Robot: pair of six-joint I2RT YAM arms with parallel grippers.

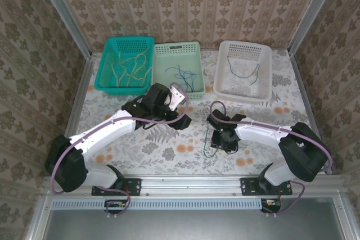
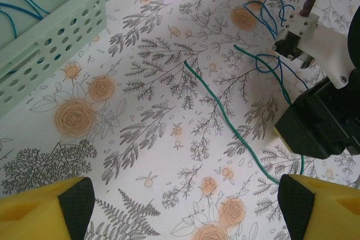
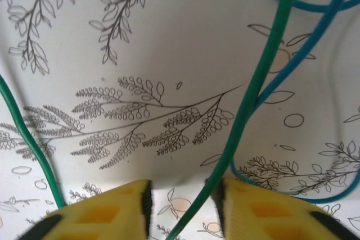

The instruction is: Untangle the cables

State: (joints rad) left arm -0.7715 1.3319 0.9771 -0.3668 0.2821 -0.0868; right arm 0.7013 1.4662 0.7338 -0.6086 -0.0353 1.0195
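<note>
two grippers: left gripper (image 2: 180,203) wide open, right gripper (image 3: 183,195) narrowly open around a green cable (image 3: 253,82)

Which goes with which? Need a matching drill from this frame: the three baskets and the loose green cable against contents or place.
Things:
1. teal basket
2. pale green basket
3. white basket
4. green cable

Matches:
a. runs between the fingers of the right pincer
b. holds blue cables
c. rightmost basket in the row
d. holds yellow cables

Pairs: 1-d, 2-b, 3-c, 4-a.
</note>
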